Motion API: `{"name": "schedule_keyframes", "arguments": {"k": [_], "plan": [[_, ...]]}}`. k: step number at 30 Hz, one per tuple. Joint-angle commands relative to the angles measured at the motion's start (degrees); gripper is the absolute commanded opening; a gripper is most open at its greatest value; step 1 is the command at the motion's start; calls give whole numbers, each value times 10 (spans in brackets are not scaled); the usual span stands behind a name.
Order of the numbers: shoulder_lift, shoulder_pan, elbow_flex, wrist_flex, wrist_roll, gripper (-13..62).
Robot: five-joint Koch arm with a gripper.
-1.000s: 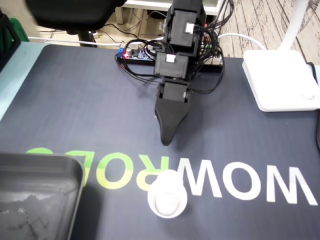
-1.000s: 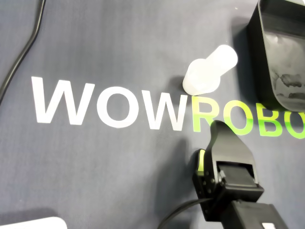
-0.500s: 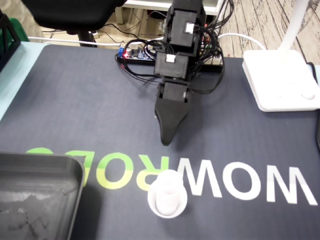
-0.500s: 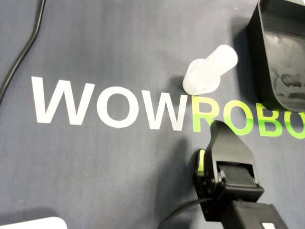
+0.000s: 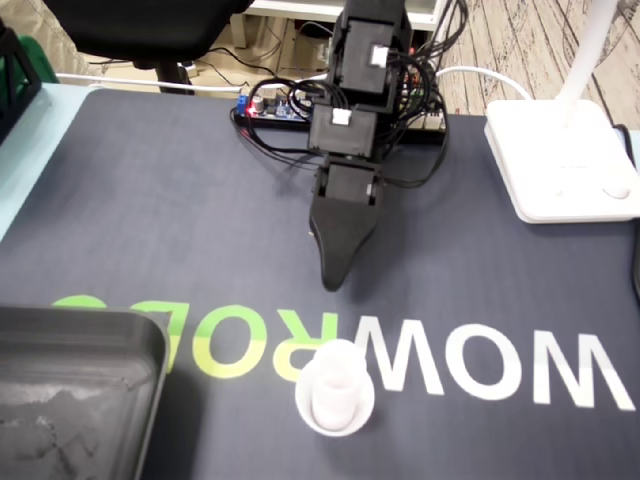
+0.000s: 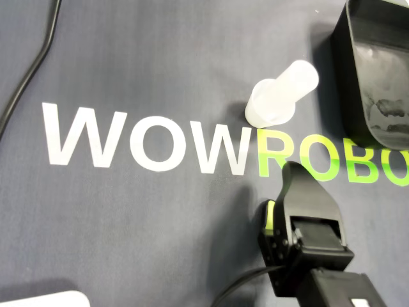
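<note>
A small translucent white bottle [image 5: 335, 392] stands upright on the dark mat, on the printed lettering; in the overhead view the bottle [image 6: 279, 96] stands just above the letters. My black gripper [image 5: 332, 283] points down at the mat a short way behind the bottle in the fixed view. Its jaws are partly open with nothing between them. In the overhead view the gripper [image 6: 291, 167] tip lies below the bottle, about a bottle's length off, not touching it.
A black tray [image 5: 90, 330] sits at the fixed view's lower left, and the same tray [image 6: 358, 70] appears at the overhead view's upper right. A white lamp base [image 5: 560, 160] stands at the right. Cables and a circuit board [image 5: 275, 105] lie behind the arm. A black cable [image 6: 32, 70] crosses the mat.
The bottle looked blurred a second ago and is sharp and still now. The arm and gripper have not moved.
</note>
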Motion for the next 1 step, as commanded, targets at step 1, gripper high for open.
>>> {"name": "schedule_keyframes", "arguments": {"k": [1], "plan": [[43,-2,18,4,1,338]]}}
